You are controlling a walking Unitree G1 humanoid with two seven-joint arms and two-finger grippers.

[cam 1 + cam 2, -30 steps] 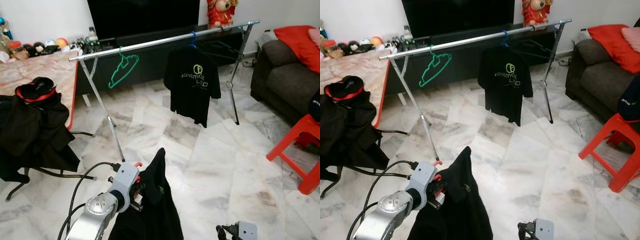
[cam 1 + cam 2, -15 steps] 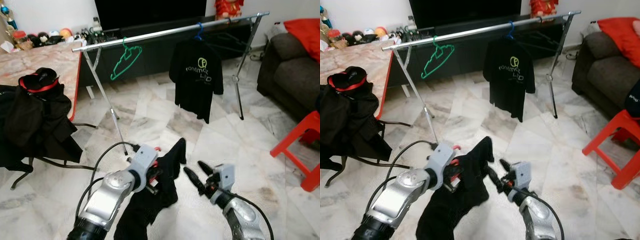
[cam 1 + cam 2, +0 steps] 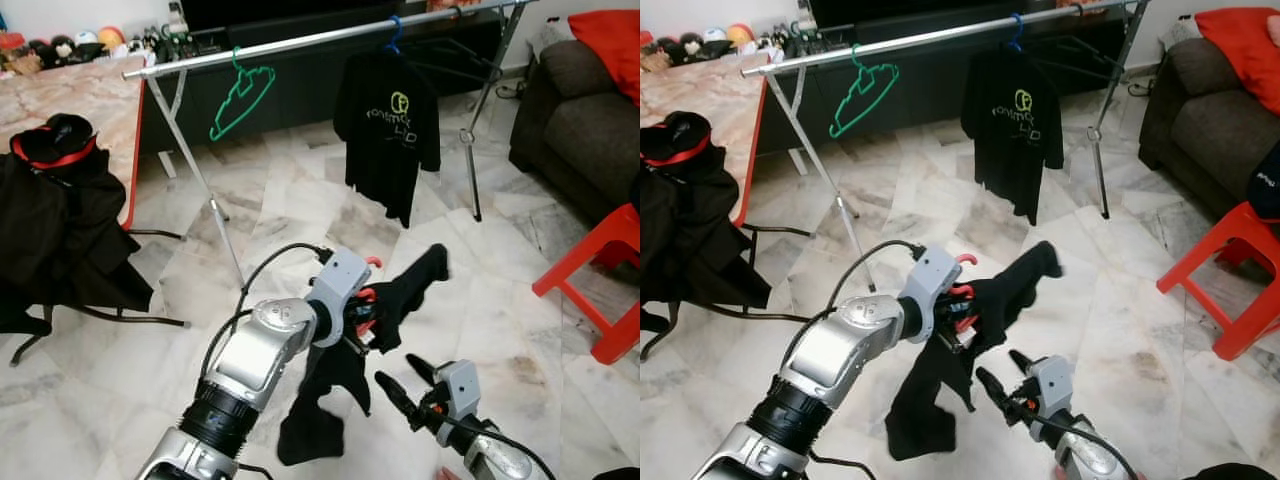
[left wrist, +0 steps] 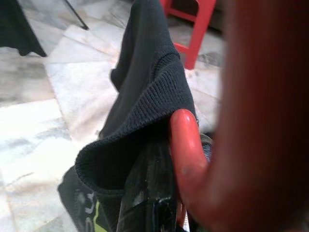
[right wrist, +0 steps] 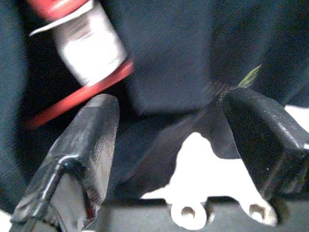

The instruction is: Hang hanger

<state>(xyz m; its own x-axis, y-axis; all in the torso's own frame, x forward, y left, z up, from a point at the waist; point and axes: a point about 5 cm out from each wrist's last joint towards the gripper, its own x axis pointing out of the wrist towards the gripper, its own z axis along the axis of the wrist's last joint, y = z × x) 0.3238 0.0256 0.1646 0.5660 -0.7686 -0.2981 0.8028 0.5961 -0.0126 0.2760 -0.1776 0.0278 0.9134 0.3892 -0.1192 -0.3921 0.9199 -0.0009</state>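
- At the far left, a heap of black clothes (image 3: 60, 235) with a red-trimmed cap on top lies over a chair, beside a marble-patterned table (image 3: 70, 95) with a red edge.
- A silver clothes rail (image 3: 300, 40) runs across the far side of the room, in front of a dark TV cabinet (image 3: 290, 85).
- An empty green hanger (image 3: 240, 100) hangs near the rail's left end.
- Further right on the rail, a black T-shirt (image 3: 388, 130) with a green logo hangs from a blue hanger (image 3: 394, 30).
- The left gripper (image 3: 362, 312) is raised over the marble floor (image 3: 300, 210), near the middle of the scene. Its fingers are closed on a red hanger (image 3: 368, 296) that carries a black garment (image 3: 350, 370).
- One sleeve of the garment sticks up to the right, and the rest droops below the gripper. The left wrist view shows the ribbed collar wrapped around the hanger's red neck.
- The hanger is near the robot, well apart from the rail and not yet hung.
- The right gripper (image 3: 405, 385) is low and near, just right of the drooping garment. Its two black fingers (image 5: 91, 140) are spread wide and grip nothing. In the right wrist view, they face the dark cloth and the red hanger wire.
- At the far right stand a dark sofa (image 3: 570, 130) with a red cushion (image 3: 610, 40) and, nearer, a red plastic stool (image 3: 600, 275).
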